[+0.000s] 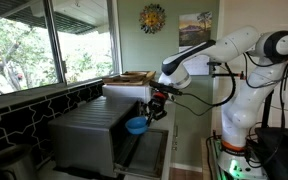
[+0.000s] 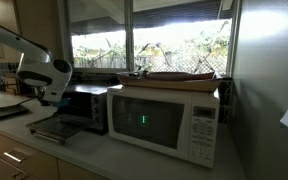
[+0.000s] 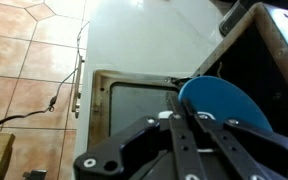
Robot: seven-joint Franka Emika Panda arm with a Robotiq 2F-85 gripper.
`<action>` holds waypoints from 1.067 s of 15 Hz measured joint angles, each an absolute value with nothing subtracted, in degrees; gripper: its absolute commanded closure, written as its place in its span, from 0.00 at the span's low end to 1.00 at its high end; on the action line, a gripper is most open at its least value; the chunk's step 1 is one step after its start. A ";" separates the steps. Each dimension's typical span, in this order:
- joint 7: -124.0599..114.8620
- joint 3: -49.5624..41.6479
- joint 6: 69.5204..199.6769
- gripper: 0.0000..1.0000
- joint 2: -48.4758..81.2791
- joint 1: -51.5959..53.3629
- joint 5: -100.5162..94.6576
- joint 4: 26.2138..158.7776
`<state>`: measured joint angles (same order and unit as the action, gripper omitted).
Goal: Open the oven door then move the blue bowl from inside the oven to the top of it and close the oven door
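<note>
**A:** Where do we stand with this?

**B:** On the middle step, we judge. The wide, dark-windowed oven door with its metal frame (image 3: 134, 115) lies folded down directly beneath the black two-finger gripper (image 3: 187, 112), so the opening is done. The small round bright blue bowl (image 3: 229, 105) is out at the mouth of the large boxy grey stainless-steel oven (image 1: 89, 135), but it is not yet on top.

**A:** And the gripper?

**B:** Its fingers are drawn narrow, pinched on the bowl's rim. The bowl hangs at the fingertips, just ahead of and below them, above the open door. Whether it brushes anything we cannot tell.

**A:** What does the next move call for?

**B:** We'd lift the bowl clear of the opening and carry it over the front edge onto the ribbed top (image 1: 84, 112), which lies beside the gripper at about its height. We'd keep the bowl level, set it down and let go. Only then do we reach below for the door.
</note>
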<state>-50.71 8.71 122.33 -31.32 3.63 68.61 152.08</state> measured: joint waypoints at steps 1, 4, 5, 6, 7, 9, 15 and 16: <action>-51.30 8.56 120.32 0.99 -32.19 3.23 67.22 152.08; -52.39 7.79 114.30 0.99 -35.68 1.93 64.09 152.03; -52.65 7.50 112.71 0.99 -36.99 1.48 63.37 151.96; -52.85 7.18 111.17 0.99 -38.47 0.98 62.83 151.78; -53.01 6.88 109.76 0.99 -39.96 0.38 62.38 151.53; -53.04 6.30 107.57 0.99 -42.40 -0.78 61.96 150.75; -52.85 5.94 106.66 0.99 -41.99 -2.83 63.63 147.49; -52.59 5.96 107.01 0.99 -40.85 -2.97 64.63 146.93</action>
